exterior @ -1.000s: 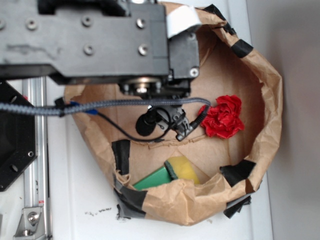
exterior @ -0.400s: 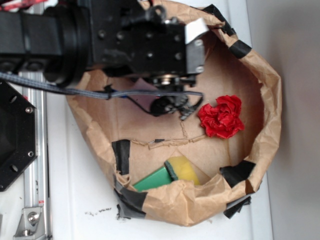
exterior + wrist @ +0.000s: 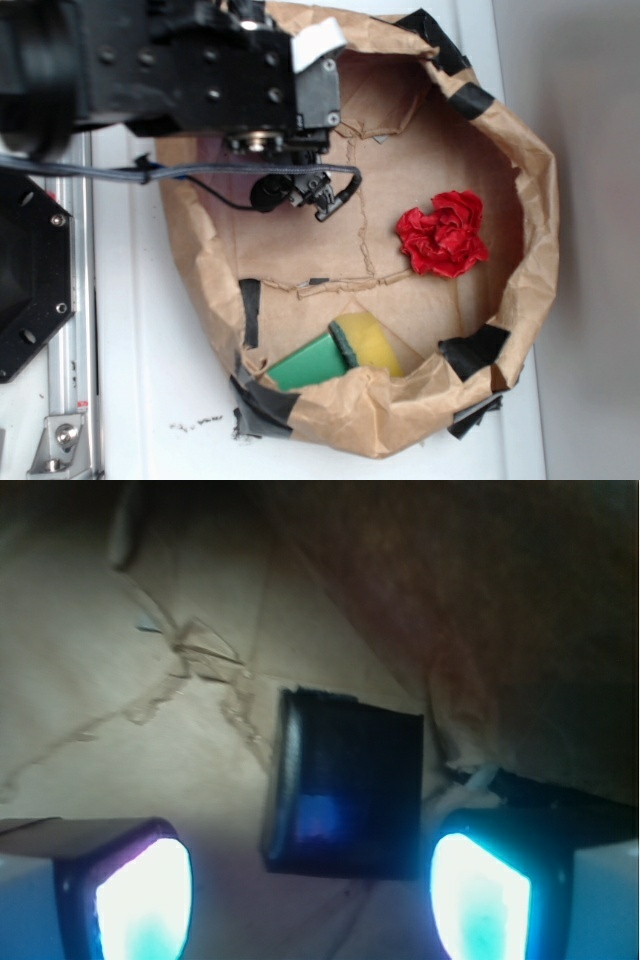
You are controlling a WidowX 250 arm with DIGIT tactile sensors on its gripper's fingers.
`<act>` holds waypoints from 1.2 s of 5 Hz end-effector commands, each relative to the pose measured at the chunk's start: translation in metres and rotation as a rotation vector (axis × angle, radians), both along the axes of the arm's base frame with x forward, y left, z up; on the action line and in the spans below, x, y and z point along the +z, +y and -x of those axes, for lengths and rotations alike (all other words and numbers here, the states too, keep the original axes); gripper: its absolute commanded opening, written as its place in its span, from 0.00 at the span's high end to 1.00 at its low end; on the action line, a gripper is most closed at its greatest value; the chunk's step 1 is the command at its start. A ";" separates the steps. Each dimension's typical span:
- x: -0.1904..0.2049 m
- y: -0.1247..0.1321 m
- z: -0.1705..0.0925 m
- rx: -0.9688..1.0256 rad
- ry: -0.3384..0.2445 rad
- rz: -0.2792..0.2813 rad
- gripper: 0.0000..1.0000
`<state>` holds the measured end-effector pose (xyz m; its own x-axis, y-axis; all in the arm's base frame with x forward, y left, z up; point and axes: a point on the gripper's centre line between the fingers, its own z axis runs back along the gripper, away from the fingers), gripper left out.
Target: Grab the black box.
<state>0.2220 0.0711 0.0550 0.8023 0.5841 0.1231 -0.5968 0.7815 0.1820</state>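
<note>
In the wrist view, the glossy, round-edged black box (image 3: 345, 785) lies flat on creased brown paper (image 3: 120, 710), between the spread glowing fingers (image 3: 145, 905) of the pincer (image 3: 315, 895), which holds nothing. A crumpled red paper flower (image 3: 442, 234) sits at three o'clock.

black box (image 3: 345, 785) hidden under arm in exterior view, fingers (image 3: 140, 900) cropped below
</note>
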 end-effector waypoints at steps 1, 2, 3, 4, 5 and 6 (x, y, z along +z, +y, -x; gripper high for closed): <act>-0.025 0.023 -0.018 0.004 -0.002 0.043 0.00; -0.027 0.025 -0.022 0.018 0.018 0.038 0.00; -0.036 0.027 -0.018 -0.009 0.035 0.051 0.00; -0.042 0.033 -0.007 -0.003 0.055 0.049 0.00; -0.042 0.034 0.000 -0.017 0.041 0.070 0.00; -0.036 0.032 0.004 -0.024 0.025 0.065 1.00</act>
<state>0.2232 0.0865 0.0165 0.8414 0.5373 0.0586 -0.5395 0.8284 0.1509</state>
